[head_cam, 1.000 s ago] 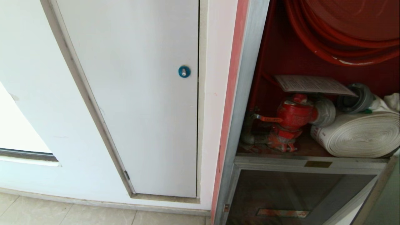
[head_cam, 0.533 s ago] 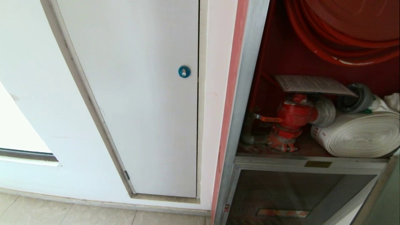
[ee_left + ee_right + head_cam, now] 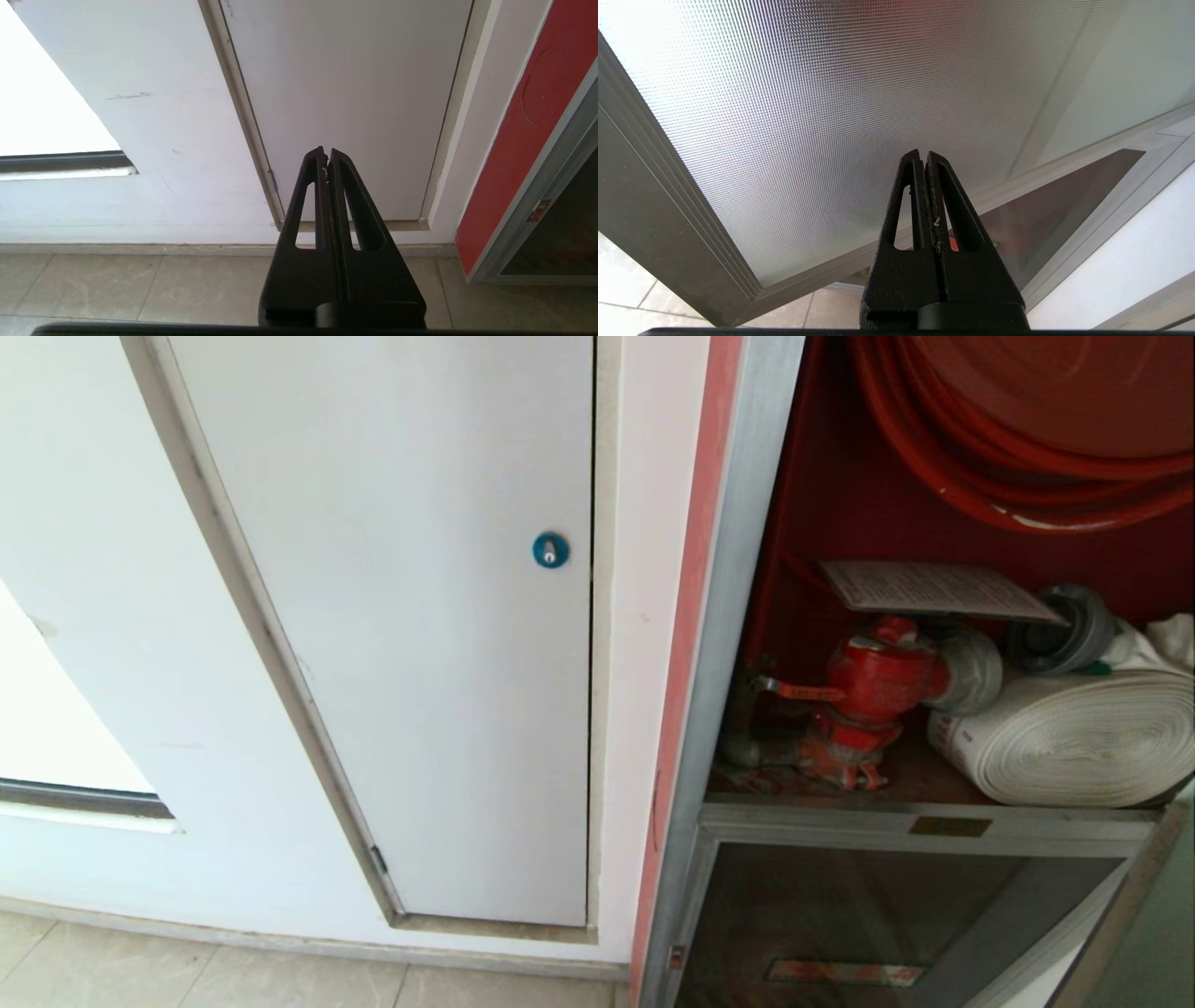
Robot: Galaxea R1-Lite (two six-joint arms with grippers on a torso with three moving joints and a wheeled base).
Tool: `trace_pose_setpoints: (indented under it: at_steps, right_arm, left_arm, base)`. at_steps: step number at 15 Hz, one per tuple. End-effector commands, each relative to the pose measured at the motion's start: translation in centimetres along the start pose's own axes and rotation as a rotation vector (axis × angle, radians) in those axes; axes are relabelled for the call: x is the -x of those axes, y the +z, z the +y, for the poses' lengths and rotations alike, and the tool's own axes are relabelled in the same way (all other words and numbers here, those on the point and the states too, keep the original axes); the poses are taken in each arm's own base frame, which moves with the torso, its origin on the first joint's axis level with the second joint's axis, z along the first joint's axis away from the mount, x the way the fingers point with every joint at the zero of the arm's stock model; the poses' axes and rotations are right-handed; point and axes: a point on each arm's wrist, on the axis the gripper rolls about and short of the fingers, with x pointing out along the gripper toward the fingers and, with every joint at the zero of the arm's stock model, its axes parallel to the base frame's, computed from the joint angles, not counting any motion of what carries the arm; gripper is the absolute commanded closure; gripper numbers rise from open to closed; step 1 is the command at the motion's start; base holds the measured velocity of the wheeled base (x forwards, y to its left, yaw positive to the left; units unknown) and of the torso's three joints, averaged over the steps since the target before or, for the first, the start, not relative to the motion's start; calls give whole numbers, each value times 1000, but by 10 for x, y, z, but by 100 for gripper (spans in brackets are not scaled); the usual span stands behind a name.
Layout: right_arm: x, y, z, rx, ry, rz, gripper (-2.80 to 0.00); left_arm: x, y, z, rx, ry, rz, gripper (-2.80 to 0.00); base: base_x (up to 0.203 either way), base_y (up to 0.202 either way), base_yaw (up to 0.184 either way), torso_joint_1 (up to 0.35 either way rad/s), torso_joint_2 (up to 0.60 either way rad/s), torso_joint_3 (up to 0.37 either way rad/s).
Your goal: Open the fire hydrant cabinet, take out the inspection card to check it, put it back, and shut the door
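— Both pairs of fingers are pressed together on nothing: the left gripper points at the white panel door low by the floor, the right gripper sits just before the swung-open door with its textured glass.

— And the card?

— Inside the fire hydrant cabinet, the inspection card lies flat on top of the red valve, beside the rolled white hose.

— How would it handle?

— Light and bendy, I'd judge, and its sleeve probably slick. Pinch the near overhanging edge, clear of the valve; a shallow grip could let it slide.
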Motion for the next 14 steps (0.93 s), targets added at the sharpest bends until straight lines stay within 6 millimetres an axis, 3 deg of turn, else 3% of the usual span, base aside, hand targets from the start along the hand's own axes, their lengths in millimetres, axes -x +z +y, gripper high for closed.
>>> trace_pose_setpoints:
  at_steps: [1, 14]
  right_arm:
    - [0, 0, 0, 1, 1, 0, 0]
    - [0, 0, 0, 1, 1, 1, 0]
  left_arm:
    - [-1, -2, 0, 14, -1, 10, 0]
    - [-1, -2, 0, 80, 9, 9, 0]
  base:
    - [0, 0, 0, 0, 0, 0]
    - [0, 0, 0, 0, 0, 0]
